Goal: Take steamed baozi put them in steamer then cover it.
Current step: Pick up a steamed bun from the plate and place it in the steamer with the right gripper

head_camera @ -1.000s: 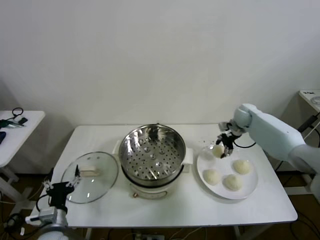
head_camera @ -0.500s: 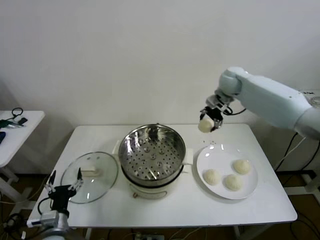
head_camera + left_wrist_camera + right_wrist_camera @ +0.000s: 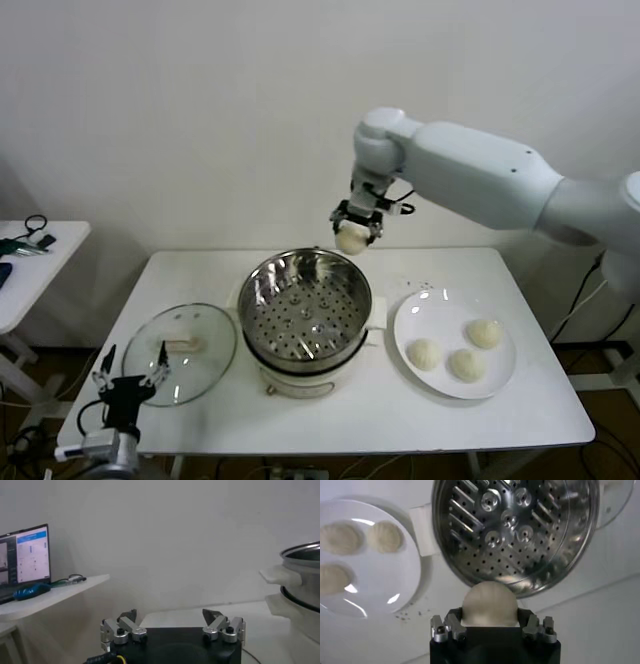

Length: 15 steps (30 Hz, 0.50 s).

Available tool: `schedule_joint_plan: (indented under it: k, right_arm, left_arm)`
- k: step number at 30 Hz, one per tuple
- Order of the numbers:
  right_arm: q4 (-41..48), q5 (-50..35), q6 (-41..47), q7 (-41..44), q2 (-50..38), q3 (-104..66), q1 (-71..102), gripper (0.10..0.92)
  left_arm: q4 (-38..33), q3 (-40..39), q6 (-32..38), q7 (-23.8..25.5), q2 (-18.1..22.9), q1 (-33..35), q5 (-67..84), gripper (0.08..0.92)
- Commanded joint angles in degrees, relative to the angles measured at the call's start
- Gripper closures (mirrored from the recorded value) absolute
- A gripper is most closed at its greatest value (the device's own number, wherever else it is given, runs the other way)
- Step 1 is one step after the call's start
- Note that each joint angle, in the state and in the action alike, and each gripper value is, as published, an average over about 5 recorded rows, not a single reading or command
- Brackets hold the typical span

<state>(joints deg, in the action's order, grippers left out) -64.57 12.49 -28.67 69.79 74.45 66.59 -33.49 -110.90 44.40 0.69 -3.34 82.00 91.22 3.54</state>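
Nearest you, the left gripper (image 3: 128, 385) sits low off the front-left corner of the white rectangular table (image 3: 350, 415) — fingers (image 3: 123, 625) spread apart, nothing between them, parked just in front of the lid's near edge. In its wrist view you see both finger pairs splayed wide and the steamer's rim off to one side.

The round clear glass lid with metal rim and cream-white rectangular handle (image 3: 180, 352) lies flat on the table's left part, just beside the steamer.

Centre of the table: the round shiny stainless-steel steamer basket with perforated bottom (image 3: 304, 305), sitting on its white pot base. You can see the basket floor bare — no bun in it.

To the right, the flat white round plate (image 3: 455, 343) holds three small cream-white round buns (image 3: 465, 363), close to each other. The right wrist view shows the same three on the plate (image 3: 375, 590).

Farthest back and highest: the right gripper (image 3: 353, 229) is clenched on the fourth cream-white round bun (image 3: 351, 240), held in the air above the steamer's far rim, clear of the basket. In the right wrist view the bun (image 3: 490, 605) sits squeezed between the two fingers — steamer basket (image 3: 515, 530) directly below and beyond it.
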Motion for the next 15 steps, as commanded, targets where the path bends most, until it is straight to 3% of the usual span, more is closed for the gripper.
schedule_joint_plan:
  k: [1, 15]
  right_arm:
    - [0.1, 9.6, -4.1, -0.6, 6.9, -2.5, 6.4, 0.322]
    - [10.0, 13.5, -4.0, -0.7, 9.5, -4.4, 13.0, 0.321]
  left_arm:
    - [-0.1, 0.0, 0.0, 0.0, 0.1, 0.3, 0.0, 0.177]
    - [1.2, -0.1, 0.2, -0.2, 0.6, 0.6, -0.6, 0.177]
